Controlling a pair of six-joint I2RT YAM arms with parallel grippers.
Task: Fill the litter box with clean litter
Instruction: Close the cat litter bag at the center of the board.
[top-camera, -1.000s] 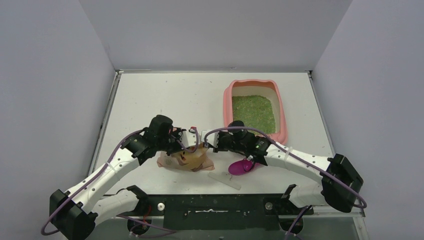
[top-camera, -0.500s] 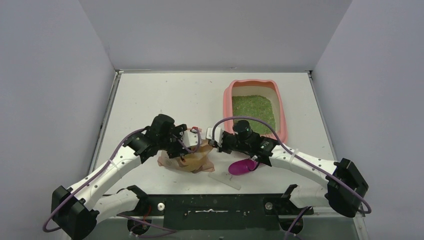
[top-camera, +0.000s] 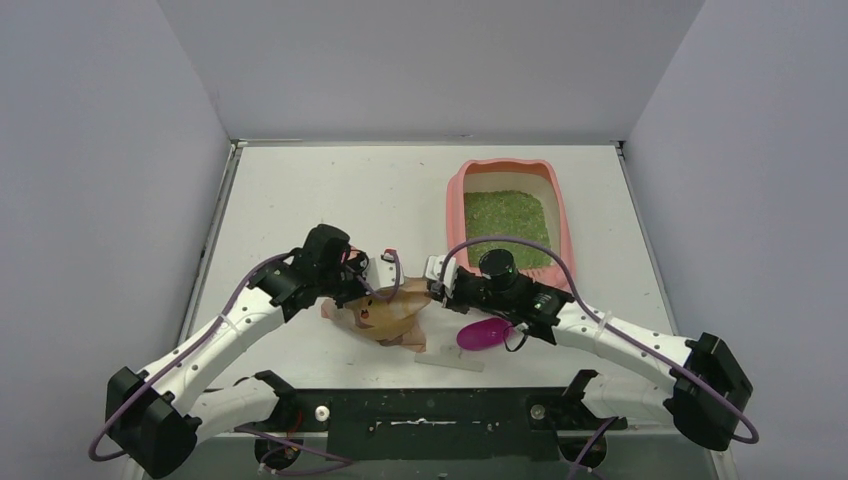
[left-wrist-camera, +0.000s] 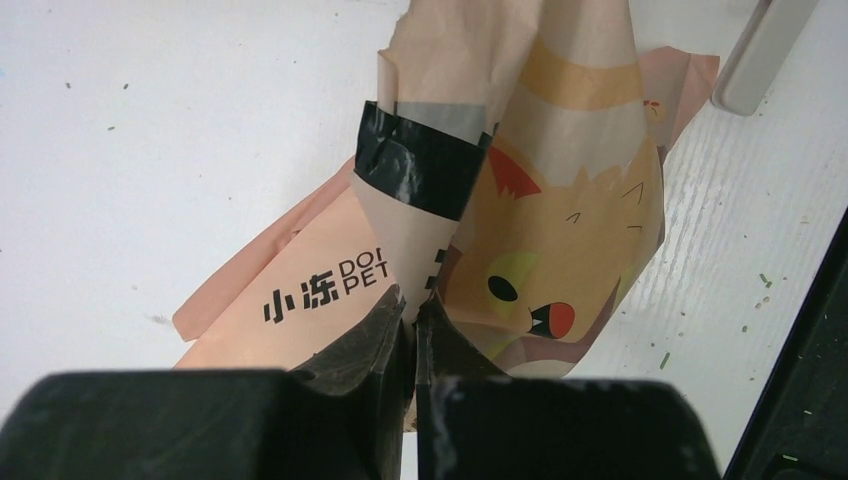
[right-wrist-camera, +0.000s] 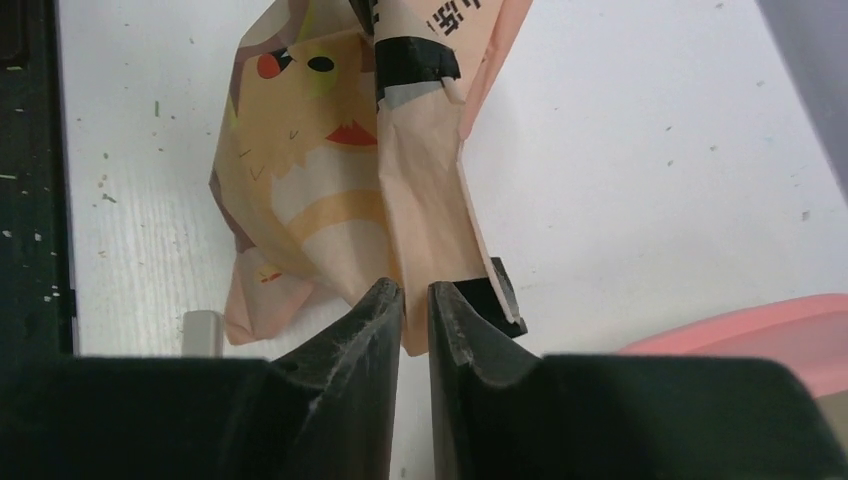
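The pink litter box stands at the back right with a bed of green litter inside; its rim shows in the right wrist view. Between the arms rests a peach paper bag printed with a cat and wrapped with black tape. My left gripper is shut on the bag's back seam. From the other side, my right gripper is opening at the bag's top flap.
A magenta scoop lies under the right forearm, near the table's front edge. A white strip lies next to it. Green crumbs dot the black front rail.
The left gripper shut on the bag. The right gripper drew back to the right, and the bag rests on the table, held by the left gripper.
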